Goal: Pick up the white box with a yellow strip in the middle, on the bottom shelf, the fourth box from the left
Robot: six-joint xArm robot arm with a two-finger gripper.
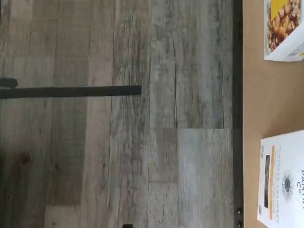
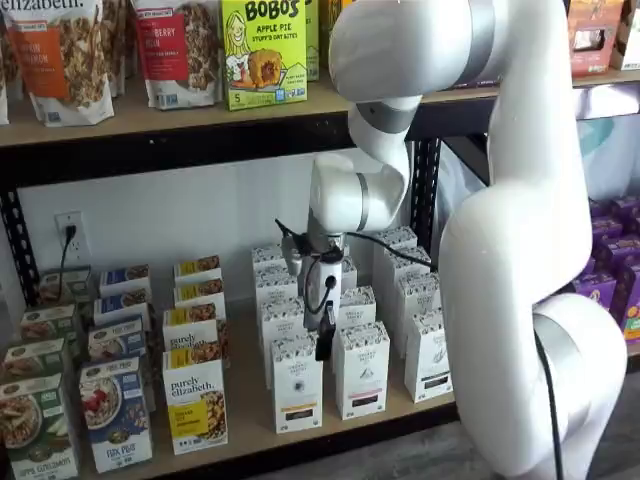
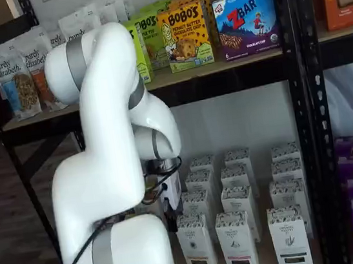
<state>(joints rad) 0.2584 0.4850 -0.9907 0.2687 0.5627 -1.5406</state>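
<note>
White box (image 2: 297, 383): tall, narrow white carton, standing upright at the front of its row on the bottom shelf (image 2: 250, 420). Folded top is black-speckled. Front face carries a small round dark logo with a thin yellow-orange strip below it. In a shelf view it stands just beside a like carton with a black strip on one side and a wider box with a yellow panel on the other.

In a shelf view the same carton (image 3: 196, 244) stands upright at the shelf front, partly behind the arm.

Wrist view: carton (image 1: 282, 183) shows its orange strip, sitting on the tan deck near the black front rail (image 1: 237, 118).

Bottom shelf: tan wood-board deck, black metal rail, black perforated uprights.
</note>
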